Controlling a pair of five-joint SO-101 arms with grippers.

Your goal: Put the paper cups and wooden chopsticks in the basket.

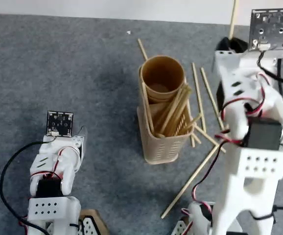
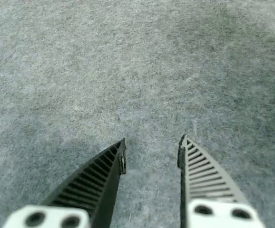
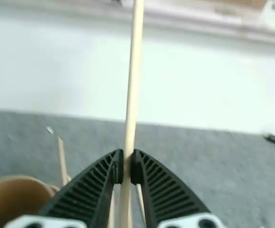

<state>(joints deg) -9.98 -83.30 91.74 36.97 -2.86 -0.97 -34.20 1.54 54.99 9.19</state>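
Note:
A tan basket [image 1: 162, 142] stands mid-table with a brown paper cup [image 1: 162, 78] and several wooden chopsticks [image 1: 173, 113] inside it. More chopsticks [image 1: 198, 95] lie on the grey carpet right of the basket, one long one [image 1: 190, 181] in front. My right gripper [image 3: 126, 167] is shut on a chopstick [image 3: 133, 71] that points upward; in the high view its tip [image 1: 234, 17] rises above the right arm near the back edge. The cup's rim [image 3: 11, 187] shows beside that gripper. My left gripper [image 2: 152, 149] is open over bare carpet, at the front left [image 1: 81, 139] in the high view.
Grey carpet [image 1: 58, 63] covers the table, with a pale wall strip [image 1: 131, 7] behind it. A single chopstick [image 1: 142, 49] lies behind the basket. A small white speck [image 1: 128, 33] sits at the back.

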